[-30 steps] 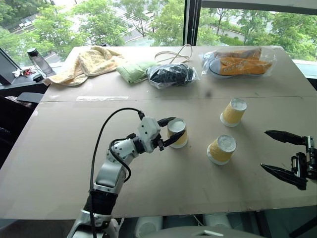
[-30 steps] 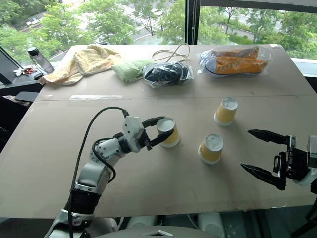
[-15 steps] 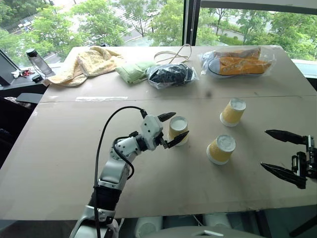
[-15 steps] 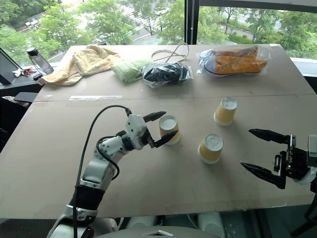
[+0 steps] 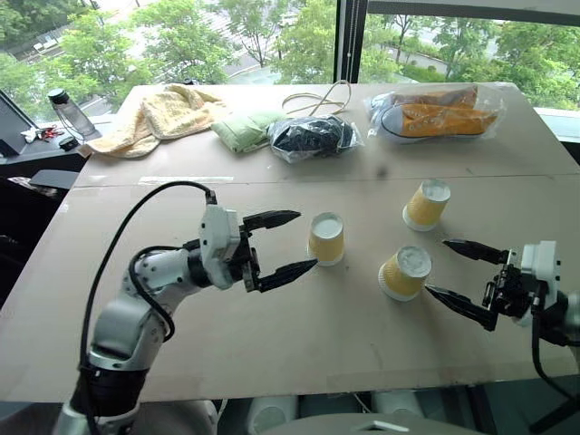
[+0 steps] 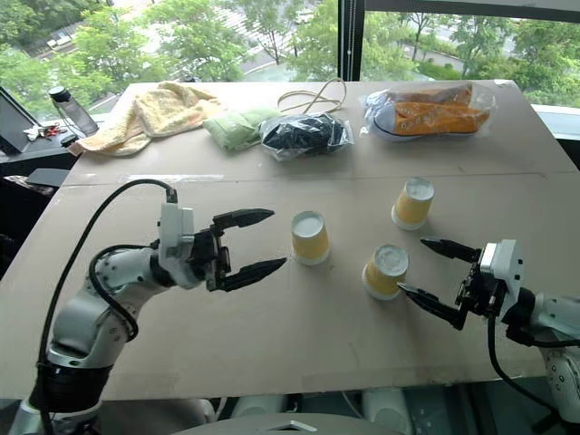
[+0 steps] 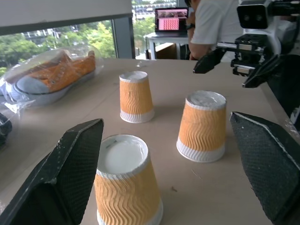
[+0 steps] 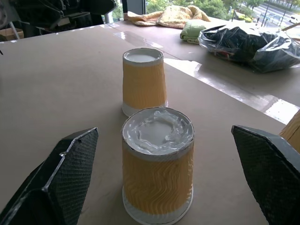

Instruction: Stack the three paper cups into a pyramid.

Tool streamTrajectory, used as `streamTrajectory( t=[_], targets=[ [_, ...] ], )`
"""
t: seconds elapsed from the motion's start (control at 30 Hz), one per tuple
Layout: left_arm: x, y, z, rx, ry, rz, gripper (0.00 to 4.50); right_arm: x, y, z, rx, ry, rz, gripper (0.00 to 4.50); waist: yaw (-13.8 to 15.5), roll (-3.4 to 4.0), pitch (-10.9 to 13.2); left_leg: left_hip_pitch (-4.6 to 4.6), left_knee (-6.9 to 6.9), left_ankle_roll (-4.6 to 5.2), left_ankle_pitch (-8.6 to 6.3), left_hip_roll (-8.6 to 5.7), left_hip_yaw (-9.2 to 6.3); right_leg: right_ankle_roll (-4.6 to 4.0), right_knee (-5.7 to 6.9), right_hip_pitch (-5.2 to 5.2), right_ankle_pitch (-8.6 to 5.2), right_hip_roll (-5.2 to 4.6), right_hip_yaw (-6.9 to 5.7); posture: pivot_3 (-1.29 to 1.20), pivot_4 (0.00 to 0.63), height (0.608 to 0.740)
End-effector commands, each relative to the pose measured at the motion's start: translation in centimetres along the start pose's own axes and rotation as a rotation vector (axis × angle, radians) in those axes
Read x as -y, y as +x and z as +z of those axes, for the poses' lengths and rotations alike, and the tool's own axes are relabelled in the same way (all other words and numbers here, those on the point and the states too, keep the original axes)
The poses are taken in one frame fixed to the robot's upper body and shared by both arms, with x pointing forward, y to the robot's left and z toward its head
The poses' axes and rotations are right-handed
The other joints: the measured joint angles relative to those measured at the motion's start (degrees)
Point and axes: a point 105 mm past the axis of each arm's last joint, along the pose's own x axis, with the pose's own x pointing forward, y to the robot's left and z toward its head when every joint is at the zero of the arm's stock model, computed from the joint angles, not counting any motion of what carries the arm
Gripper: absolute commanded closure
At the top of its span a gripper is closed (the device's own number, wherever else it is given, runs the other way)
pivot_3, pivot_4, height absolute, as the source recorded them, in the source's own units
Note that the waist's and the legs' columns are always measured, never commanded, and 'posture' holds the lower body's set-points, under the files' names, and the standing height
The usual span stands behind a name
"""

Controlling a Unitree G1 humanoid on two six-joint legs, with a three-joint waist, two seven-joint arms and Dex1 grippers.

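Three yellow paper cups stand upside down and apart on the table [image 5: 136, 317]: a left cup [image 5: 326, 238], a front cup [image 5: 404, 273] and a far cup [image 5: 426, 204]. My left gripper [image 5: 306, 239] is open and empty, pointing level at the left cup [image 7: 127, 187], its fingertips just short of it. At the right my right gripper [image 5: 436, 265] is open too. It points at the front cup [image 8: 158, 168], with its tips close beside the cup and not touching. Nothing is stacked.
Along the far side lie a yellow towel [image 5: 159, 113], a green cloth [image 5: 243, 130], a black bag [image 5: 313, 136], a cable [image 5: 322, 98] and bagged orange shoes [image 5: 435, 113]. A bottle [image 5: 68, 111] stands off the far left corner. A person [image 7: 211, 23] sits beyond the table.
My left gripper opened, let go of the left cup and drew back to the left; the cup stays standing. The right gripper moved in leftward toward the front cup.
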Motion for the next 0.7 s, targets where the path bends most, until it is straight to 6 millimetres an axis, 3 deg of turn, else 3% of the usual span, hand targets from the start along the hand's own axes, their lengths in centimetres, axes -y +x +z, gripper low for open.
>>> streamTrajectory(
  t=[0.03, 0.3, 0.7],
  targets=[
    [0.6, -1.5, 1.9, -0.082, -0.004, -0.091, 0.09, 0.0, 0.7, 0.3, 0.029, -0.036, 0.003, 0.00, 0.0, -0.11, 0.1, 0.00, 0.01, 0.00, 0.00, 0.00, 0.00, 0.00, 0.01, 0.00, 0.00, 0.00, -0.01, 0.00, 0.150, 0.740],
    [0.9, -1.9, 3.3, -0.155, 0.012, -0.152, 0.09, 0.2, 1.4, -0.6, 0.023, -0.049, 0.009, 0.00, -0.1, -0.08, 0.1, -0.03, 0.00, 0.00, 0.00, -0.02, 0.04, 0.00, -0.05, -0.02, -0.01, 0.03, 0.02, 0.00, 0.150, 0.740],
    [1.0, -1.1, 4.5, -0.098, -0.001, -0.160, 0.09, 0.3, 2.3, -0.5, 0.046, -0.042, 0.048, 0.00, -0.1, -0.08, 0.1, -0.02, -0.01, 0.00, 0.00, -0.02, 0.04, 0.00, -0.02, -0.04, 0.00, 0.05, 0.03, 0.00, 0.150, 0.740]
  ],
)
